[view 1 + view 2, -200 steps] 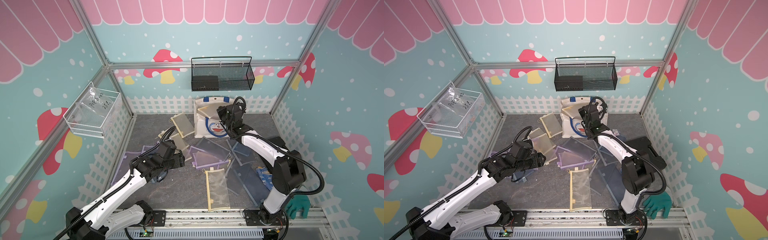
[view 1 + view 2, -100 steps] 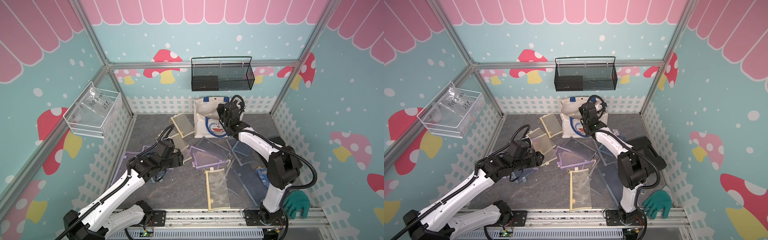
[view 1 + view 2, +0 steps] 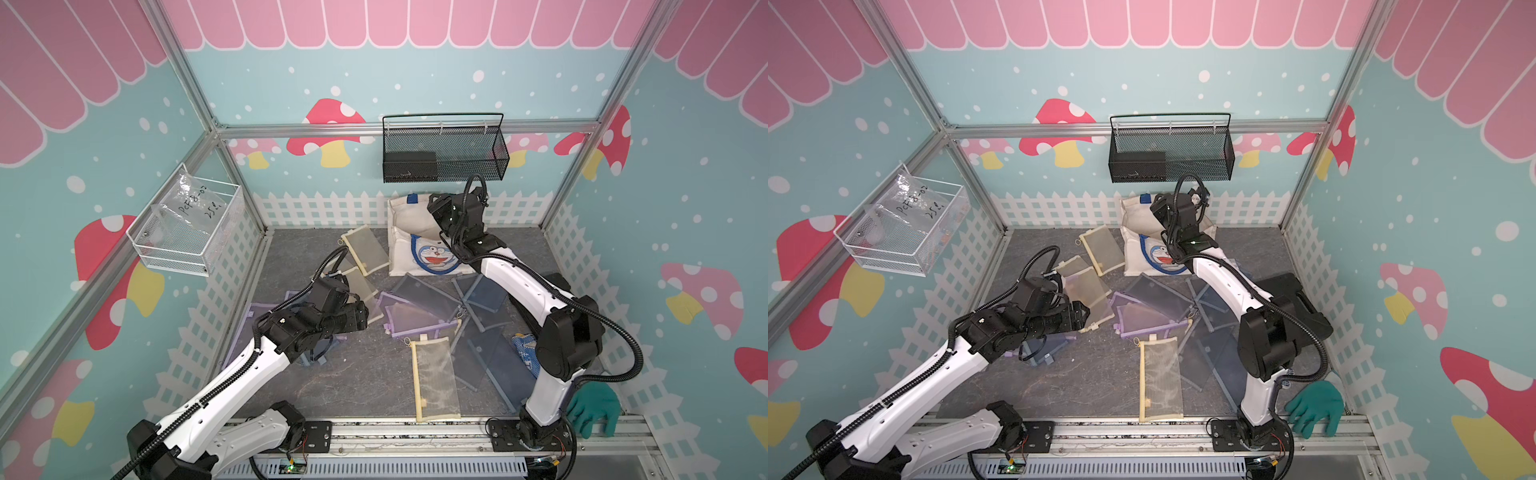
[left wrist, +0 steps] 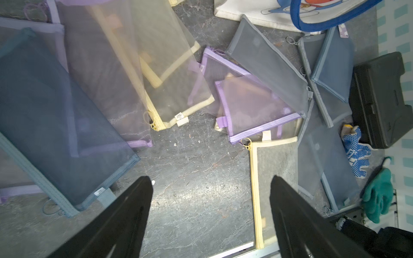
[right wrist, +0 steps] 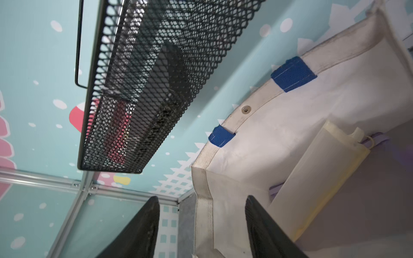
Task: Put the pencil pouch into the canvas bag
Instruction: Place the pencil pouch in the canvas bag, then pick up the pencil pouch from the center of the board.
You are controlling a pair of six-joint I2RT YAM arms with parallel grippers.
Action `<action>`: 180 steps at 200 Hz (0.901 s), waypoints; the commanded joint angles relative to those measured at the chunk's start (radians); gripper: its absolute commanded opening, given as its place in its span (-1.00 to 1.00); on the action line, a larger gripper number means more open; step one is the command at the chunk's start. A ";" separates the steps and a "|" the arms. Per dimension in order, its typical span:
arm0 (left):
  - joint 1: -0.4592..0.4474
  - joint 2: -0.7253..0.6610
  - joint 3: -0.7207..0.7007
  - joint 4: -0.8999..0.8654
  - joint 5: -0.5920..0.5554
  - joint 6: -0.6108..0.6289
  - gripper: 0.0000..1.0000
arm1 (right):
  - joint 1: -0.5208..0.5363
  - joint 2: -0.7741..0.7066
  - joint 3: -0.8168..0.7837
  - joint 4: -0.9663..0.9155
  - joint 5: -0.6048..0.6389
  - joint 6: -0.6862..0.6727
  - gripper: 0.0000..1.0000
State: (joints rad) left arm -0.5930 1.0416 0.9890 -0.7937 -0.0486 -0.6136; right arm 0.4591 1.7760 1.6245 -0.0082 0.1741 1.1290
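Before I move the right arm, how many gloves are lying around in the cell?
2. A green glove hangs over the front rail, next to the right arm. A white glove with blue dots lies partly hidden behind that arm. The pouches could hide more.

left pincer: jaws wide apart, empty, arm low | right pincer: jaws apart, empty, arm outstretched

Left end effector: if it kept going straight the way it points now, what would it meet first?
Probably the bare table: the open left end effector frames it, with a yellow-edged pouch just beside that line. Depth is unclear.
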 commanded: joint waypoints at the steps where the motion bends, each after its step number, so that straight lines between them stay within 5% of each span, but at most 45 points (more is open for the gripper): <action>1: 0.008 0.024 -0.007 0.050 0.119 -0.003 0.67 | 0.027 -0.114 -0.010 -0.170 -0.067 -0.229 0.29; 39: 0.007 0.065 -0.090 0.162 0.311 -0.066 0.67 | 0.131 -0.337 -0.234 -0.384 -0.079 -0.312 0.37; 103: -0.104 0.173 -0.184 0.235 0.436 -0.090 0.63 | 0.230 -0.740 -0.808 -0.508 -0.319 -0.097 0.37; 145: -0.216 0.319 -0.236 0.429 0.469 -0.174 0.58 | 0.230 -0.817 -1.031 -0.479 -0.379 -0.098 0.37; 180: -0.226 0.450 -0.239 0.541 0.501 -0.216 0.50 | 0.225 -0.782 -1.175 -0.336 -0.426 -0.117 0.34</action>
State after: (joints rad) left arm -0.8146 1.4357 0.7593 -0.3820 0.4183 -0.7776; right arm 0.6827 0.9737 0.4965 -0.4332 -0.2058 1.0145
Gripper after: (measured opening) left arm 0.763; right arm 0.677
